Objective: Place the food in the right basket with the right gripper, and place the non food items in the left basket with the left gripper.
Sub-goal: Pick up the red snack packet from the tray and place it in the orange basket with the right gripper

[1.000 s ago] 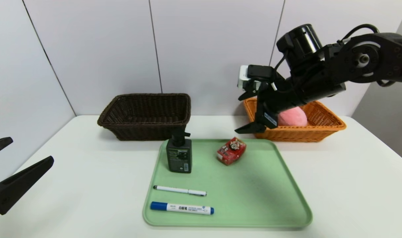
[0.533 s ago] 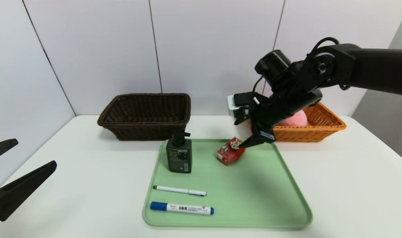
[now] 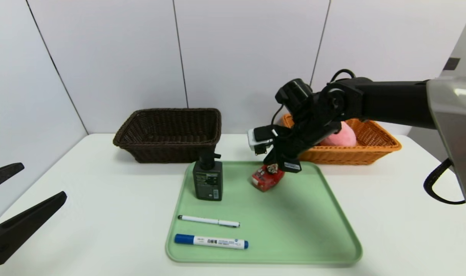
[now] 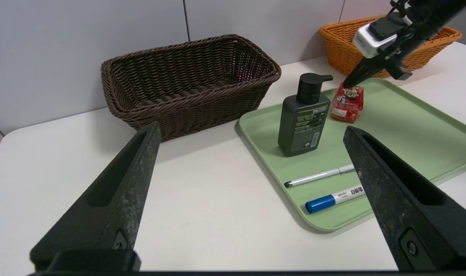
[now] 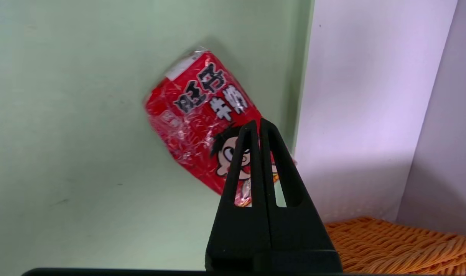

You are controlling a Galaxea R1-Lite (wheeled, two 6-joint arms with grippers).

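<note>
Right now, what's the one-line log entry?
right gripper: shut, over snack packet on tray | left gripper: open, parked | peach: in orange basket

The right arm (image 3: 390,101) reaches in from the right side, across the counter's far right part, its wrist bent steeply downward and toward the left. The right gripper (image 5: 259,124) points down at the far middle of the counter, its two pointed fingers (image 5: 244,161) pressed flat together with no gap between them; nothing is pinched between them. A small white-topped camera block (image 3: 257,141) sits on that wrist. The left gripper (image 4: 252,134) hangs level over the counter's near left corner, its fingers (image 4: 114,199) spread wide and empty.
</note>
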